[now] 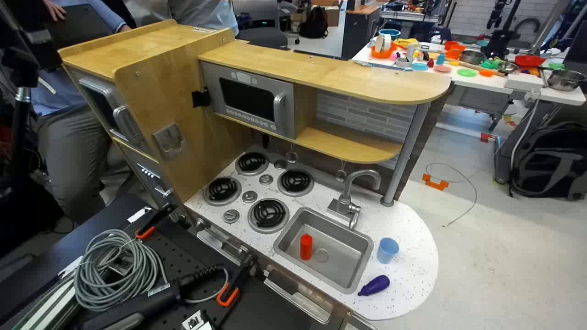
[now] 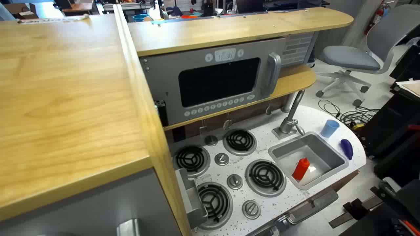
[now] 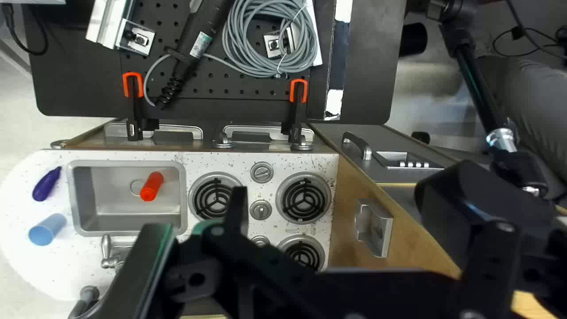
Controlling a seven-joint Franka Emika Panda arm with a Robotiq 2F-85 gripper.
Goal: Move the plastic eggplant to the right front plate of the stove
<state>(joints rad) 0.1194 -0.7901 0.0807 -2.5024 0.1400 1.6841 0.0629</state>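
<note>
The purple plastic eggplant lies on the white counter beyond the sink, in both exterior views (image 1: 375,285) (image 2: 346,149) and far left in the wrist view (image 3: 46,184). The stove (image 1: 211,213) has black burners ringed in silver on a white speckled panel. Its right front plate is bare in both exterior views (image 1: 268,215) (image 2: 265,178). In the wrist view a finger partly hides this plate (image 3: 211,195). My gripper (image 3: 352,190) is open and empty, fingers wide apart, well away from the eggplant. It does not show in the second exterior view.
A grey sink (image 1: 330,221) with a red bottle (image 1: 306,247) inside lies between the stove and eggplant. A light blue cup (image 1: 388,250) stands near the eggplant. A faucet (image 1: 348,192), microwave shelf (image 1: 348,142) and wooden side wall (image 1: 183,105) rise around the counter.
</note>
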